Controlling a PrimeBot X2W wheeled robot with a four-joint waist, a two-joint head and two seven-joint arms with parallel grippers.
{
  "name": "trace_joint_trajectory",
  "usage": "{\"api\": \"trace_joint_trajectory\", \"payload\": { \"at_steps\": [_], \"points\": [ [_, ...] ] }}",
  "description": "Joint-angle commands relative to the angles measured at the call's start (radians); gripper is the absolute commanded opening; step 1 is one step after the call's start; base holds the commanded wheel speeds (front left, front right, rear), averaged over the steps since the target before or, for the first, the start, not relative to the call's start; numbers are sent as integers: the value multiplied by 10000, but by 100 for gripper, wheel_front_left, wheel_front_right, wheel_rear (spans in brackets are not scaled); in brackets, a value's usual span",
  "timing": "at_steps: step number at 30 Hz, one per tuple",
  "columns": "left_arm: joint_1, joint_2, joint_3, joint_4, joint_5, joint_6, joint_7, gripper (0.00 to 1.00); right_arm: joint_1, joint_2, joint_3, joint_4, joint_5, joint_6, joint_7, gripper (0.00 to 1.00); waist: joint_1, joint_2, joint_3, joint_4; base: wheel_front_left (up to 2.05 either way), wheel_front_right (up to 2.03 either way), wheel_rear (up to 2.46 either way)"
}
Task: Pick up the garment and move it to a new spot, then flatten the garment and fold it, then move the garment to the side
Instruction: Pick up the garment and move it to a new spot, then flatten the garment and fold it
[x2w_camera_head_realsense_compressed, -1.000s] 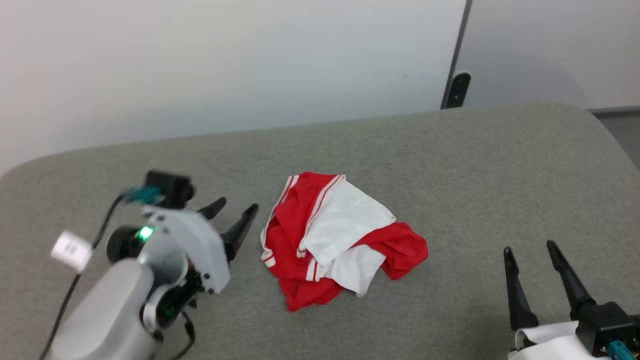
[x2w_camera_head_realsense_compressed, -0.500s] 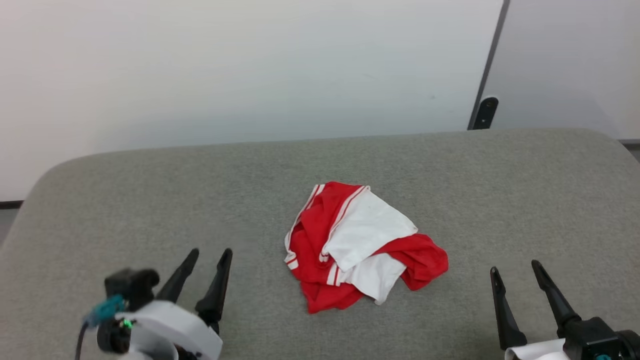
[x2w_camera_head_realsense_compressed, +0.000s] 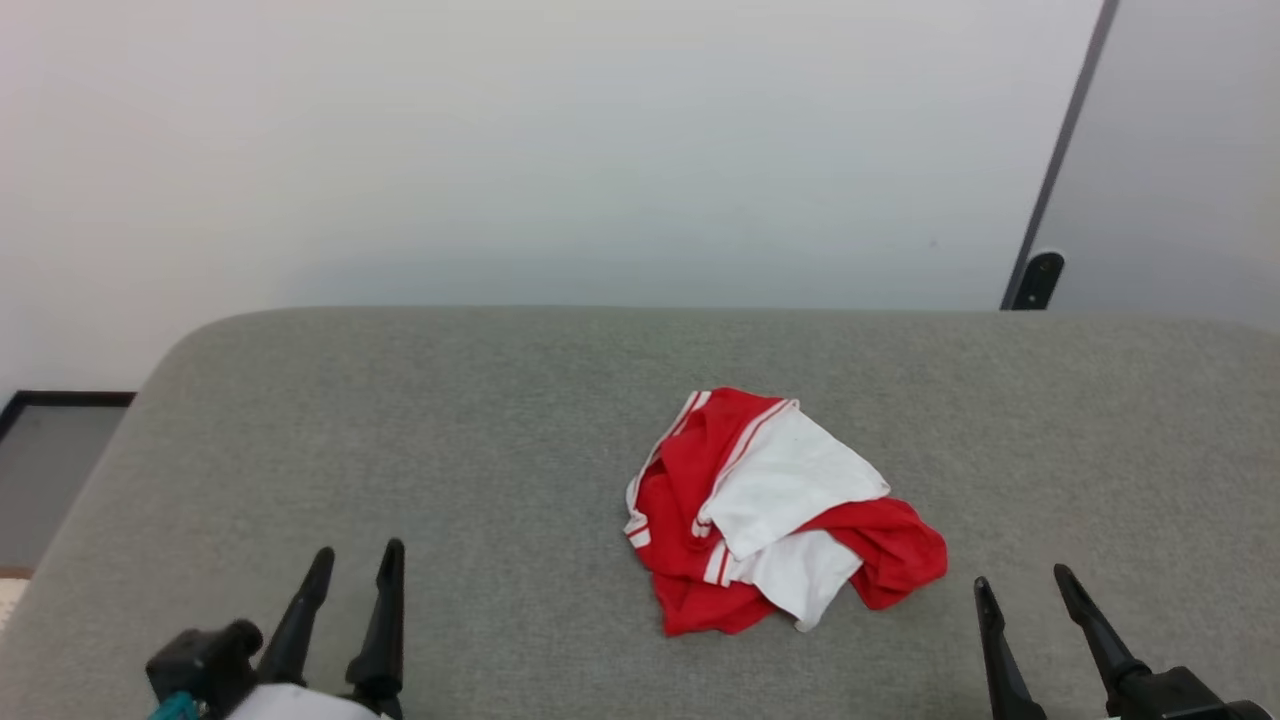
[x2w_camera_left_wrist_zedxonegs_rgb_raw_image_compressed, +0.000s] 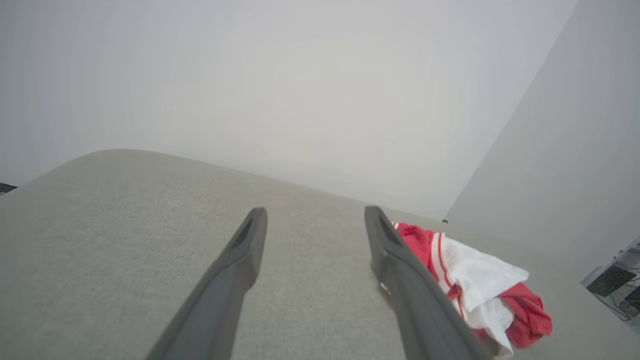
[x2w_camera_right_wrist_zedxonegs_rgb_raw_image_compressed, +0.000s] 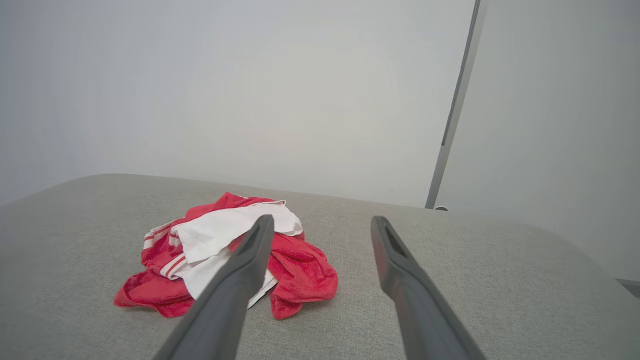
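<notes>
Garment (x2w_camera_head_realsense_compressed: 785, 515) lies crumpled on grey surface (x2w_camera_head_realsense_compressed: 450, 420), any print hidden.

The garment (x2w_camera_head_realsense_compressed: 780, 510) is soft, matt jersey cloth. The table (x2w_camera_head_realsense_compressed: 500, 420) wears coarse grey woven fabric. The left gripper (x2w_camera_head_realsense_compressed: 358, 550) and right gripper (x2w_camera_head_realsense_compressed: 1022, 577) have smooth, matt dark plastic fingers.

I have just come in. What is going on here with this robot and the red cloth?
A two-armed robot faces a grey padded table. A red and white garment lies crumpled in a heap on it. The left end effector and the right end effector are both open, one on each side of the garment, holding nothing. The garment is not yet flattened or folded.
</notes>
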Motion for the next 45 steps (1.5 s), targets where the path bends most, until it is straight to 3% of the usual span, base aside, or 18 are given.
{"api": "trace_joint_trajectory", "payload": {
  "at_steps": [1,7,13,20,29,41,45],
  "points": [
    [196,-77,161,-79,376,-103,0,100,86,19,20,16,69,1,-11,100,0,0,-179,203,0,0,0],
    [736,-229,548,-284,2265,-409,-2,100,287,21,27,85,76,1,-11,100,0,0,-385,478,0,0,0],
    [1060,-597,934,-349,3063,-695,-3,100,399,19,-29,123,22,1,-11,100,0,0,-481,602,0,0,0],
    [1193,-1010,1360,-379,3394,-975,-4,100,299,14,-58,157,-61,1,-13,100,0,0,-400,390,0,0,0],
    [908,-1451,1318,-302,3740,-1182,-4,100,224,19,-1025,81,-420,1,-11,100,0,0,-103,-701,0,0,0],
    [492,-1680,1130,269,3716,-1305,-5,100,106,21,-1485,-60,-505,1,-11,100,0,0,323,-1682,0,0,0],
    [-214,-1483,676,746,3414,-1308,450,100,-18,19,-1354,-28,-450,1,-11,100,0,0,460,-1864,0,0,0]
  ]
}}
